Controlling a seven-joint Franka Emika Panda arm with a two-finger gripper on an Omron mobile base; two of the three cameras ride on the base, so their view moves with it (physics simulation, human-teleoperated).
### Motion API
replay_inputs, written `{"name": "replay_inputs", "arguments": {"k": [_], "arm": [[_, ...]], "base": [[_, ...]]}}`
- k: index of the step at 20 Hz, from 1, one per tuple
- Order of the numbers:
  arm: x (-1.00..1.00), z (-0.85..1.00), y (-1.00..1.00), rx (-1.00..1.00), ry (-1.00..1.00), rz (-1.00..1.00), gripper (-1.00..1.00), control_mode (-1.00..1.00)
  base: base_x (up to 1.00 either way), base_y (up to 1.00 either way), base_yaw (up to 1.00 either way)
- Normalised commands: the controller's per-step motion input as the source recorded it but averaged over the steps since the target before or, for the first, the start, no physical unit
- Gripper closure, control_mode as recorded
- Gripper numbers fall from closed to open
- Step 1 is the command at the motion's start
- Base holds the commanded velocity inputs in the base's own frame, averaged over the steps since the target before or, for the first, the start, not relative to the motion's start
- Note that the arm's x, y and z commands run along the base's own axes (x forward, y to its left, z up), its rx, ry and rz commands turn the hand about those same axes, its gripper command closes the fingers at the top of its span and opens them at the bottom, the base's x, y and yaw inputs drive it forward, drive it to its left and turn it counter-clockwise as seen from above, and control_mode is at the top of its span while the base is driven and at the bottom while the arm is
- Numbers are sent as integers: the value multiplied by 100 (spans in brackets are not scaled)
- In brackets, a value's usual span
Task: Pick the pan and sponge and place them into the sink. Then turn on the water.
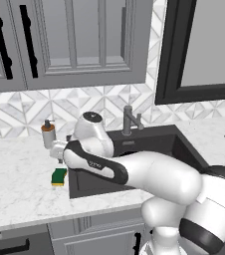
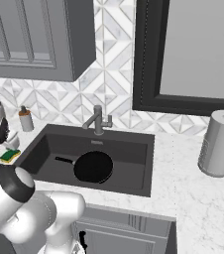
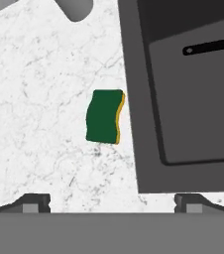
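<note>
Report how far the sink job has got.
Done: the pan already lies in the sink. In hand: the open gripper hovers above the sponge, which lies on the counter beside the sink's edge, not yet gripped. Left: grasp the sponge, drop it into the sink, then turn on the faucet; no water is running.

The countertop looks like smooth white marble with grey veins, the sink matt dark grey, the pan matt black, the faucet dull grey metal, and the sponge matt green over yellow.
</note>
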Motion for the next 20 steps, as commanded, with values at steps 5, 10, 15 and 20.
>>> {"name": "replay_inputs", "arguments": {"k": [5,10,15,20], "arm": [[0,-32,22,-15,0,1,-100,-100],[0,-16,11,-17,0,-2,-100,-100],[1,-3,27,-8,1,-2,-100,-100],[21,-21,26,-3,3,0,-100,-100]], "base": [[0,0,0],[0,0,0],[0,0,0],[0,0,0]]}}
